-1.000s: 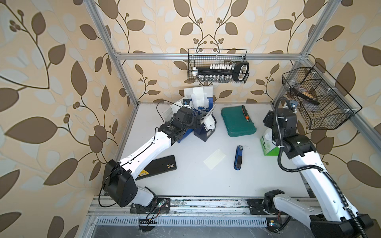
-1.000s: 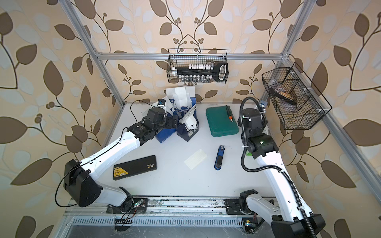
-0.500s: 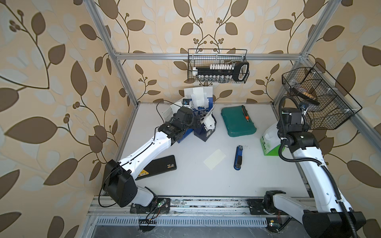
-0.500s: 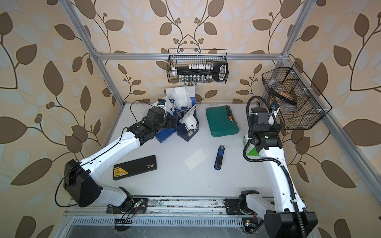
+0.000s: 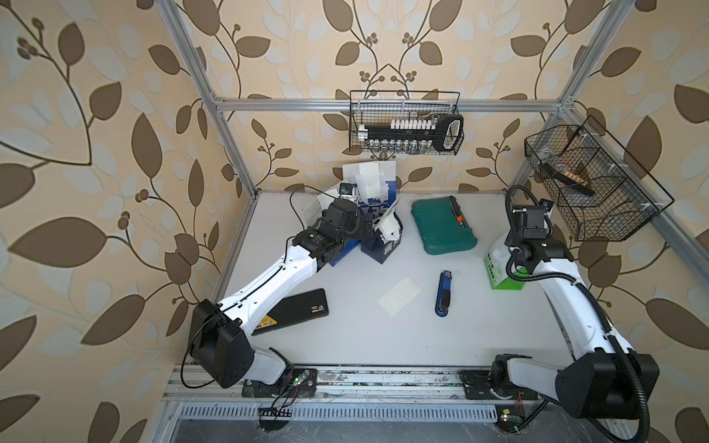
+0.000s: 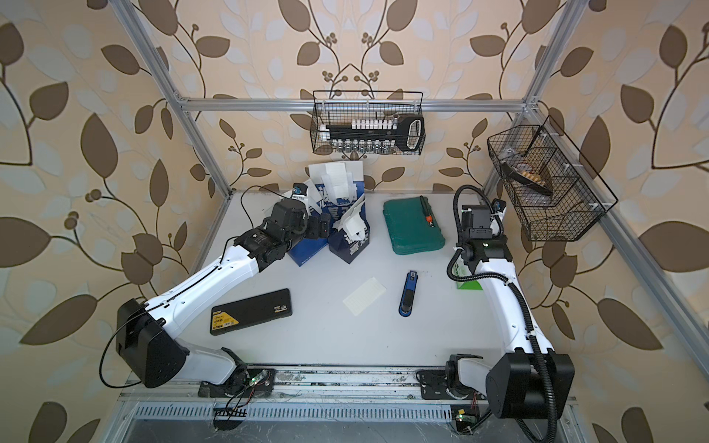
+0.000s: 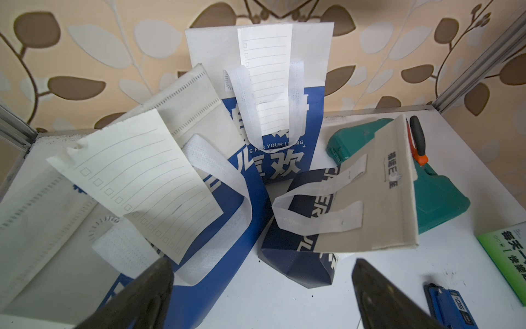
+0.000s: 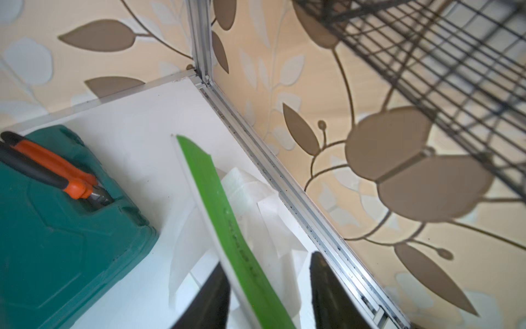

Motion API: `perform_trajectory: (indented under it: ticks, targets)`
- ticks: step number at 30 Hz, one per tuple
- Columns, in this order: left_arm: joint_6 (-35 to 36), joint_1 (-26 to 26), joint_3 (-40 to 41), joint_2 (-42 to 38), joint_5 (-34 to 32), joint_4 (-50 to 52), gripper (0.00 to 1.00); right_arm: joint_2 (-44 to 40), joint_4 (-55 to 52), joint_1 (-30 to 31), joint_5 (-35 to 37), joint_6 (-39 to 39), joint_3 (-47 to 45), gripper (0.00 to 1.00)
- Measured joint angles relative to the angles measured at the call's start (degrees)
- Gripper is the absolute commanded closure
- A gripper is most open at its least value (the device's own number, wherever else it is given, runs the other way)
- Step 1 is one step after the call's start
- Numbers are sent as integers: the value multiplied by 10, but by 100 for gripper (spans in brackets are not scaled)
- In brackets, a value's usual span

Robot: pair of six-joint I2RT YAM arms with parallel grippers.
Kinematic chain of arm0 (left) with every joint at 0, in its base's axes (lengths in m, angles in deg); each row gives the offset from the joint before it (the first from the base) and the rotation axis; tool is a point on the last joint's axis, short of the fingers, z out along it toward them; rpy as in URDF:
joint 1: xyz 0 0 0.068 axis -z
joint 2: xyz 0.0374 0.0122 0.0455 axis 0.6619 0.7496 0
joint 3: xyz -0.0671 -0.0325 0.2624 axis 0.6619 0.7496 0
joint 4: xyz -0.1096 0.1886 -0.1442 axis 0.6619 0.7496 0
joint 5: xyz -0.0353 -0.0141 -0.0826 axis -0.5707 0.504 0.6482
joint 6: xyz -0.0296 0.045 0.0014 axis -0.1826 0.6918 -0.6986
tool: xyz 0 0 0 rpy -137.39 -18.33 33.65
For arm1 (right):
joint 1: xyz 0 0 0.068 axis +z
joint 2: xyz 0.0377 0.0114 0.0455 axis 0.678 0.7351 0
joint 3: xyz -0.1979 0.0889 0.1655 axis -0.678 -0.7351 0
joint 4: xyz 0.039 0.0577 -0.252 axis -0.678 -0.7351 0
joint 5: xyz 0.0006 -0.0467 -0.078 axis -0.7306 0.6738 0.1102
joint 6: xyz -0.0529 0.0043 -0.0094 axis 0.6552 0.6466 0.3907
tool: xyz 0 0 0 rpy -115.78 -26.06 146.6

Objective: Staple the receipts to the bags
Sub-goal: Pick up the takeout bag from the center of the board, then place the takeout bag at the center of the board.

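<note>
Two blue-and-white bags stand at the back left, one upright [image 7: 273, 85] and one leaning [image 7: 182, 108], each with a lined receipt on it [image 7: 266, 74] [image 7: 136, 182]. A small navy bag [image 5: 385, 245] stands beside them. My left gripper [image 7: 263, 265] hangs open just in front of them, holding nothing. A loose receipt [image 5: 399, 301] and a blue stapler [image 5: 444, 293] lie mid-table. At the right, the white-and-green bag [image 5: 498, 268] stands tilted. My right gripper [image 8: 267, 259] is narrowed round its green upper edge [image 8: 227, 216], with white handle fabric between the fingers.
A green plastic case [image 5: 443, 226] with orange-handled pliers [image 5: 456, 213] on it lies at the back. A black case [image 5: 295, 316] lies at the front left. Wire baskets hang on the back wall [image 5: 406, 126] and the right wall [image 5: 587, 184]. The frame rail [image 8: 284, 193] runs close by the right gripper.
The right arm has come down over the white-and-green bag, and its jaws have narrowed round the bag's edge. The left arm has not moved.
</note>
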Motion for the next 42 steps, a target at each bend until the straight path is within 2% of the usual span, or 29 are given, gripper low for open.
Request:
perform_trajectory:
  ticks: [1, 5, 9, 12, 15, 21, 26, 29, 31, 34, 38, 42]
  targets:
    - [1, 0, 0, 0, 0, 0, 1, 1, 2, 0, -13, 0, -1, 100]
    - [3, -3, 0, 0, 8, 0, 1, 0, 18, 0, -64, 2, -1, 100]
    - [2, -23, -1, -3, 63, 1, 1, -17, 30, 11, -139, 18, 1, 100]
    - [3, -50, -12, -9, 122, 11, 1, -23, 19, 52, -192, 47, 43, 100]
    - [10, -79, -40, -19, 186, 30, 1, -22, 10, 110, -253, 85, 127, 100]
    - [80, -111, -107, -62, 335, 86, 1, -16, -23, 162, -467, 162, 278, 100]
    - [147, -110, -132, -109, 414, 145, 1, -14, -69, 208, -662, 211, 293, 100]
    - [173, -110, -140, -129, 458, 177, 1, 3, -106, 239, -739, 235, 301, 100]
    - [184, -110, -145, -137, 489, 193, 1, 21, -125, 274, -767, 254, 307, 100]
    - [192, -110, -146, -142, 536, 216, 1, 50, -138, 341, -774, 276, 306, 100]
    - [193, -110, -125, -143, 565, 229, 1, 92, -135, 411, -748, 303, 299, 100]
    - [192, -110, -72, -146, 560, 230, 1, 137, -104, 441, -692, 322, 293, 100]
